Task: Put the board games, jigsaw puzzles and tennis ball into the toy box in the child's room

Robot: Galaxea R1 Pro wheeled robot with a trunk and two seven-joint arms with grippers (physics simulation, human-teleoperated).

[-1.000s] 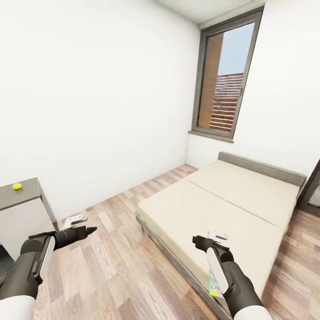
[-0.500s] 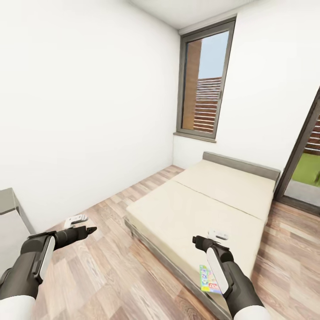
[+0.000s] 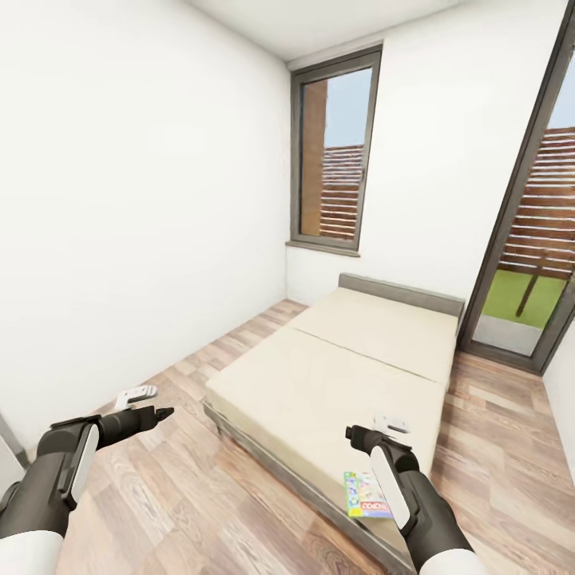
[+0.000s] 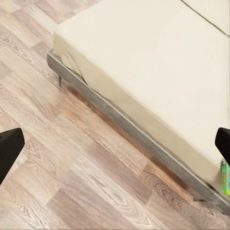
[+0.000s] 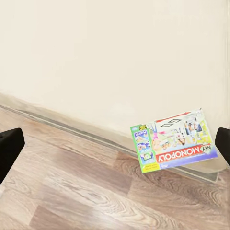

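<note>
A single board game (image 3: 365, 495), a bright Monopoly box, lies flat on the near right corner of the bed (image 3: 319, 383), its edge close to the mattress rim. The bed is low, with a cream mattress in two sections and a grey headboard at the far end, standing on a wood-plank floor (image 3: 184, 495).

The right gripper (image 3: 369, 432) hangs just above and beyond the box, and its wrist view shows both dark fingers (image 5: 9, 148) set wide apart. The left gripper (image 3: 152, 407) hovers over the floor to the left of the bed, fingers (image 4: 7, 148) likewise spread.

The step in hand looks like the approach to this box. Likely best: come closer, lower the right gripper squarely, and take the box by the edge nearest the rim.

Count: one board game, one bed, two windows.
</note>
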